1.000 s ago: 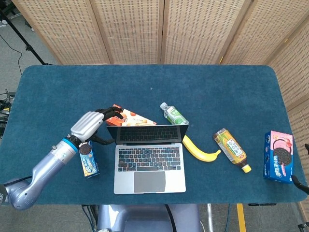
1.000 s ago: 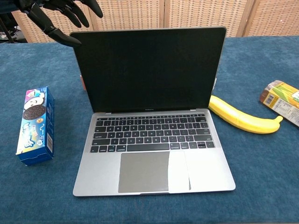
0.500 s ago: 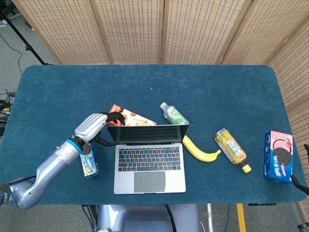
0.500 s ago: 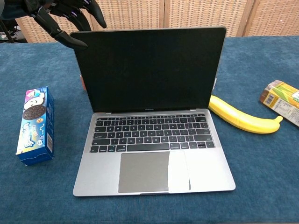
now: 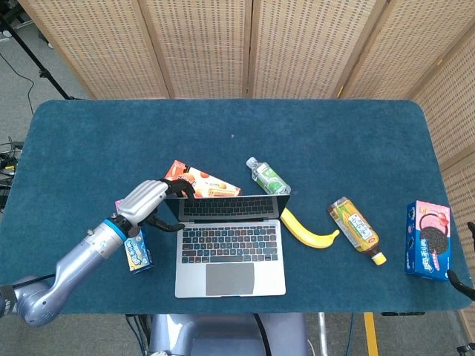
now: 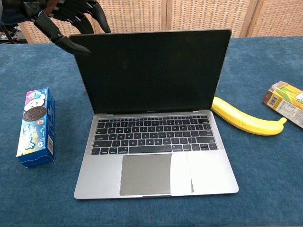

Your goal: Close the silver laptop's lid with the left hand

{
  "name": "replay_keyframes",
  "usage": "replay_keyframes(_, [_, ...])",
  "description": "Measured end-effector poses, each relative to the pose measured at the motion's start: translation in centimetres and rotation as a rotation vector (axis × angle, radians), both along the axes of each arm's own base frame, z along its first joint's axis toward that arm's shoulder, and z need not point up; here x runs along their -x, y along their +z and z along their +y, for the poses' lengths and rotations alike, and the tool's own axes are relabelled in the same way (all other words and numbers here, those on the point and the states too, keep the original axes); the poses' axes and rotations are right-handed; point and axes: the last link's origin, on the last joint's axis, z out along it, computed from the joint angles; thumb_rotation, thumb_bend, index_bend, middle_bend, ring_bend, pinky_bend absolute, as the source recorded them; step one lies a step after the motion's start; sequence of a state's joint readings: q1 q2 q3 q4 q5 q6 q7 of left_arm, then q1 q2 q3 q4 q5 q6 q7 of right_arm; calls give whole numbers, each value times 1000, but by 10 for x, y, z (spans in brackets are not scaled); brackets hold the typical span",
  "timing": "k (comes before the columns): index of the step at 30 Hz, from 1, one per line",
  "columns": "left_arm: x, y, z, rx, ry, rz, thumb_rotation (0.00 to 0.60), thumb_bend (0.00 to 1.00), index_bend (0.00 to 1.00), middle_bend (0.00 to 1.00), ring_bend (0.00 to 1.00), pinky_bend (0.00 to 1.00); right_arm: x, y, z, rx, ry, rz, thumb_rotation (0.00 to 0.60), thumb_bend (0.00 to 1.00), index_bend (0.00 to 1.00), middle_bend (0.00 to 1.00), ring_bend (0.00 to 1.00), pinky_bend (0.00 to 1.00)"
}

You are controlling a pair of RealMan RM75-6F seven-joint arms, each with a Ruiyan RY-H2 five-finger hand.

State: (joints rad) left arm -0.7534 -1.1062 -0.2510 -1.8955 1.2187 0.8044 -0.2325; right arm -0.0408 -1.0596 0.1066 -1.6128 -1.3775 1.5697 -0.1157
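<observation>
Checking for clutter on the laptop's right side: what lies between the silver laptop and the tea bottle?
In the head view, only the banana lies between the silver laptop and the tea bottle; bare blue table surrounds it.

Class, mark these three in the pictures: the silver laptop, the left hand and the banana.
silver laptop (image 6: 146,174), chest view, on its trackpad.
left hand (image 5: 145,199), head view, on the silver back of the hand.
banana (image 6: 244,119), chest view, on the middle of its yellow body.
</observation>
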Motion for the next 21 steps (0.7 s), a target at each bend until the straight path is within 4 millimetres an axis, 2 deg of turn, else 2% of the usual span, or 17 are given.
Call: replay_keyframes(21, [-3,-5,-21,43,-18,-30,600,145,432,354,388,290,-1,1,7,6,-11,10,600,237,60,0,0,0])
